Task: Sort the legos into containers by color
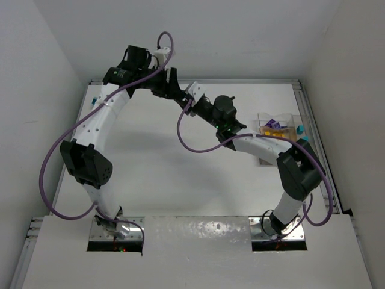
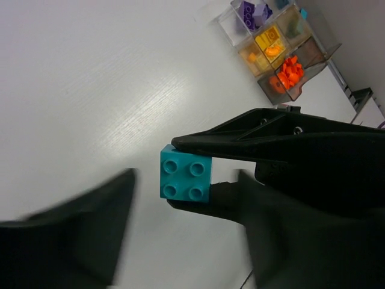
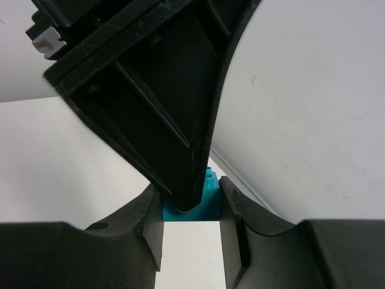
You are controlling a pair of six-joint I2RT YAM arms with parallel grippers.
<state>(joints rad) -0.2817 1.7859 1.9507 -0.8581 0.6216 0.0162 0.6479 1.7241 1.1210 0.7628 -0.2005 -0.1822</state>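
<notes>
Two black fingers (image 3: 231, 241) of the right jaws pinch a little teal brick (image 2: 185, 174) over the white desk (image 2: 90, 90).
Right jaws are clamped on the brick, with one finger touching each side of it. Left jaws look apart. Their fingers (image 2: 72, 235) are blurry, one on each side of the brick, and bare desk shows between one of them and the brick. In the right wrist view, one left finger tip sits in front of the brick. From above, both jaws meet to the left of the containers (image 1: 263, 118), apart from them. Inside the containers, purple legos (image 2: 248, 12) lie in a far box, yellow legos (image 2: 267, 37) in a middle box, and orange legos (image 2: 290, 71) in the box nearest the brick.
</notes>
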